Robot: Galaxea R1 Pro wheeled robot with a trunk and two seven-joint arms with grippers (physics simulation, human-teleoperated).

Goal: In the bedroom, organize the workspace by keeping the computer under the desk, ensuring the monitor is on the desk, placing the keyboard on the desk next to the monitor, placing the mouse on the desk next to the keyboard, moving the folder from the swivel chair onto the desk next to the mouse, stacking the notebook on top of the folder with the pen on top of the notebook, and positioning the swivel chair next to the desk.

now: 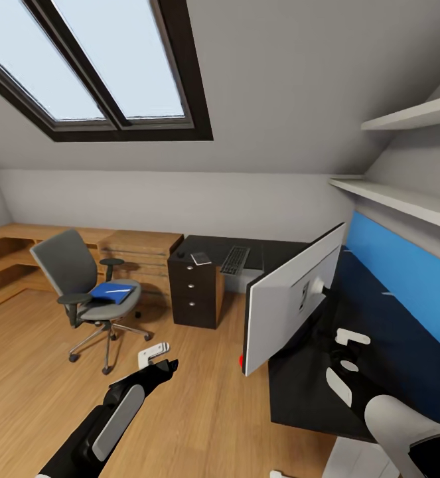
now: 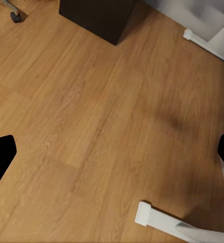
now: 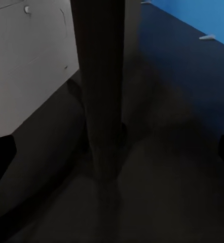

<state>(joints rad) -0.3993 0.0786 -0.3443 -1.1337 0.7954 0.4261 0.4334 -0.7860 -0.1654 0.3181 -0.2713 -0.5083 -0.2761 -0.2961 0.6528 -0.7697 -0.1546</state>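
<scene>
The monitor [image 1: 293, 299] stands on the black desk [image 1: 299, 398] with its white back toward me. My right gripper [image 1: 346, 362] is open behind it, and the thin black stand [image 3: 99, 101] rises between its wide-apart fingers, touching neither. Over the wood floor in front of the desk, my left gripper [image 1: 154, 353] hangs open and empty. The grey swivel chair [image 1: 67, 265] stands to the left, apart from the desk, with the blue folder [image 1: 111, 292] on its seat. At the far end of the desk lie the keyboard [image 1: 235, 260] and the small notebook [image 1: 201, 258].
A black drawer unit [image 1: 194, 295] holds up the desk's far end. The blue back panel [image 1: 405, 279] runs along the right wall under white shelves [image 1: 405, 199]. A low wooden cabinet [image 1: 140, 255] stands behind the chair. The white desk leg [image 2: 157, 217] is near my left gripper.
</scene>
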